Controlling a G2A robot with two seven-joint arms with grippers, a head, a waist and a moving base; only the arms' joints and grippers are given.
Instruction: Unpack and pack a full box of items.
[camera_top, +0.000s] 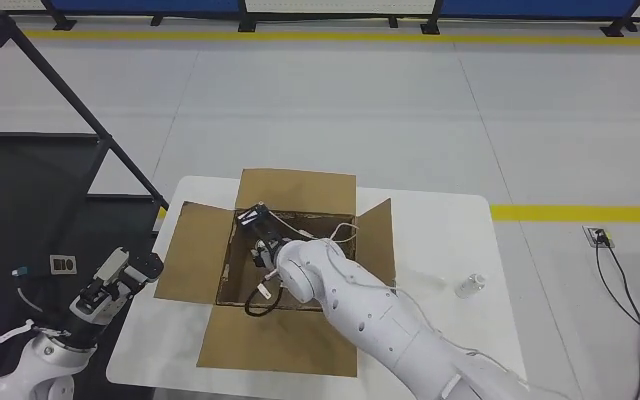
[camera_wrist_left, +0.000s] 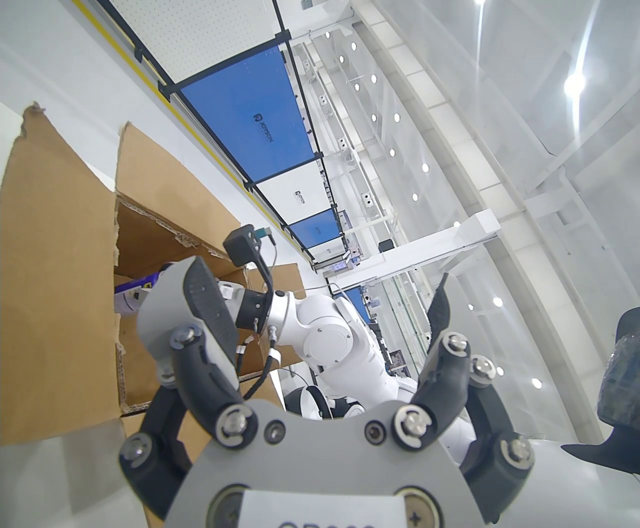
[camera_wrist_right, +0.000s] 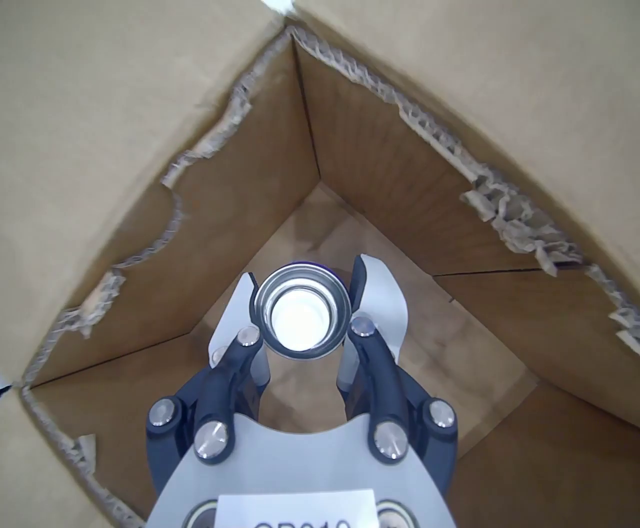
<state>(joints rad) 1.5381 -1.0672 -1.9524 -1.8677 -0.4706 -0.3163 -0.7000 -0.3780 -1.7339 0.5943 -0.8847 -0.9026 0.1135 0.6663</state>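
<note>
Pale fingers (camera_wrist_right: 377, 295) of the right gripper (camera_wrist_right: 302, 287) are pinching a silver metal can from 2 sides, just under its rim. The can is sitting deep inside the brown cardboard box (camera_wrist_right: 400, 165), near 1 of its corners. Whether it is resting on the box floor or hanging clear of it, I cannot tell.

All 4 flaps are folded open above the white table (camera_top: 450, 230), and a small clear bottle (camera_top: 470, 285) is lying well apart from the box. The left gripper (camera_wrist_left: 319, 272) is hovering outside the box by the table's edge, its 2 dark-padded fingers spread wide and holding nothing.

Several things could go wrong from here:
- **Slipping:** the can's wall is round, smooth metal and the hold is high on it, so it is likely to swing or slide out if the lift is quick.
- **Snagging:** the corner walls and ragged corrugated edges are close, so a slanted pull is likely to catch a finger or the can.
- **Dragging:** a snag would probably pull the light box across the table, since nothing is bracing it.
</note>
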